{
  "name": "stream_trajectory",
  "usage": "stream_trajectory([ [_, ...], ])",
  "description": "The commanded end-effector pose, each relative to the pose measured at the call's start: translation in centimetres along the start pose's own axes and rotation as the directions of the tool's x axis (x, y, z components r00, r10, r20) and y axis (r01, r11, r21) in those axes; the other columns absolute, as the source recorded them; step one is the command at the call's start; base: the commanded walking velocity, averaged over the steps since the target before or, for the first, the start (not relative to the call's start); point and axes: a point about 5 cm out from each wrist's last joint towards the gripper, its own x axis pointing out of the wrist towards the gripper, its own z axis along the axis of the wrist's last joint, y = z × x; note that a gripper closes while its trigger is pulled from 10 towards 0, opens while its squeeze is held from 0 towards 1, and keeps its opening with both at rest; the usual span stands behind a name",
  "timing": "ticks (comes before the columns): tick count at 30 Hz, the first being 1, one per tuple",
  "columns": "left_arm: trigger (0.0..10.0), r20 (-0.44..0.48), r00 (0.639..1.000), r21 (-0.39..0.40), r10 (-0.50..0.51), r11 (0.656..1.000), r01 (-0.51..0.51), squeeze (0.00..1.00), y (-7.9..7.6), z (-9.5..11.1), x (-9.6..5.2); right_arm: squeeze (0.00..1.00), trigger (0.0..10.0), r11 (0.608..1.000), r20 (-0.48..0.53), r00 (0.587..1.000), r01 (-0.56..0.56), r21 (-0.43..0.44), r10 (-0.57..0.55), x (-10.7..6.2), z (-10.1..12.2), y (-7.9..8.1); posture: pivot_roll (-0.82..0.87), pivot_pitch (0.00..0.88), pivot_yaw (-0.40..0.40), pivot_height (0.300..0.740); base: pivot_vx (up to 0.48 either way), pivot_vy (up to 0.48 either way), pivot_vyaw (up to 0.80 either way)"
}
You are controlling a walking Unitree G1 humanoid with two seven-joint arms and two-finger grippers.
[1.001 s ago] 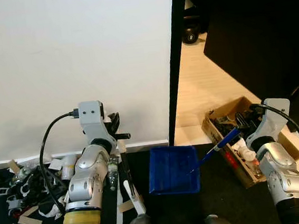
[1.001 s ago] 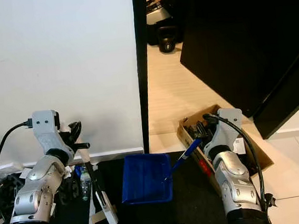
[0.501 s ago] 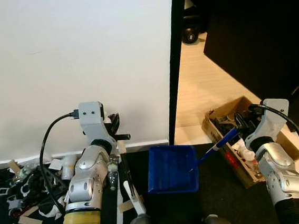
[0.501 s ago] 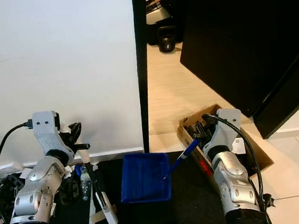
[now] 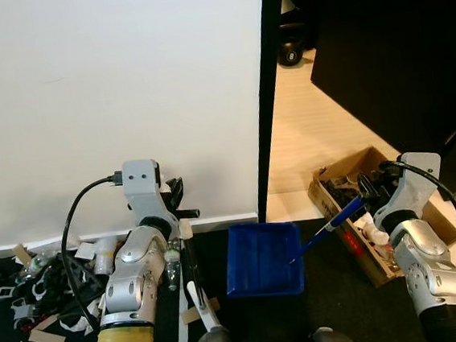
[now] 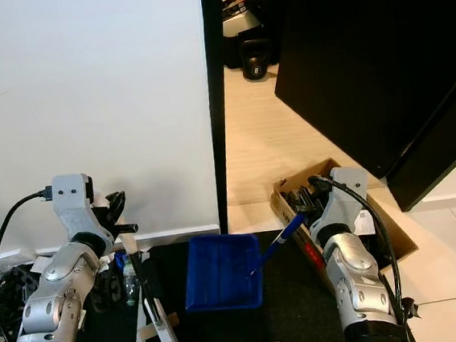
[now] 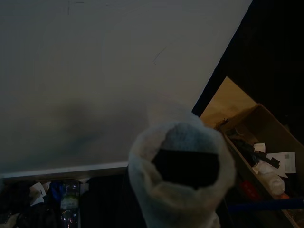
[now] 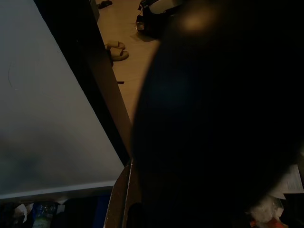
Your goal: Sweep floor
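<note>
My left gripper [image 5: 177, 211] is shut on the top of a broom handle [image 5: 191, 259] that slants down toward my feet. Its pale hollow end [image 7: 183, 190] sits close in the left wrist view. The handle stands beside a pile of litter [image 5: 36, 278], made of paper scraps, bottles and dark bits, lying on the dark floor along the white wall. A blue dustpan [image 5: 261, 258] lies on the dark floor in front of me. Its blue handle [image 5: 330, 227] runs up to the right into my right gripper [image 5: 365, 196], which is shut on it.
An open cardboard box [image 5: 326, 179] of odds and ends stands right beside my right arm. A black door frame [image 5: 264, 111] splits the white wall from a light wooden floor [image 5: 305, 131] beyond. A large black panel [image 5: 395, 58] looms at the upper right.
The left arm and broom have shifted very slightly. The dustpan edged left and back, ending almost where it was.
</note>
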Motion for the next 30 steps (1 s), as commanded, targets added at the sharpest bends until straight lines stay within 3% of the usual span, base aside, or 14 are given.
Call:
stream_trajectory([
  [1,10.0,-0.008,1.000,0.003,-0.003,1.000,0.003,0.00,-0.1,-0.4,-0.1,0.00,10.0,1.000,0.026,1.000,-0.001,0.002,0.000,-0.1,0.1,0.2,0.05,0.143,0.053,0.740,0.000,0.000,0.00],
  [18,10.0,-0.023,0.999,0.051,0.023,0.998,-0.022,0.00,0.3,-0.9,-0.2,0.00,10.0,1.000,0.023,1.000,0.000,-0.002,0.000,-0.1,-0.1,0.3,0.05,0.136,0.054,0.740,0.000,0.000,0.00],
  [26,10.0,-0.017,0.999,0.096,0.034,0.995,-0.032,0.00,1.2,-1.0,-0.4,0.00,10.0,1.000,0.019,1.000,-0.003,-0.011,0.004,0.1,-0.1,0.3,0.06,0.129,0.052,0.740,0.000,0.000,0.00],
  [30,10.0,0.002,1.000,0.132,0.012,0.991,-0.012,0.00,2.2,0.0,-0.6,0.00,10.0,0.999,0.014,1.000,-0.015,-0.032,0.015,0.3,-0.1,0.4,0.06,0.130,0.051,0.740,0.000,0.000,0.00],
])
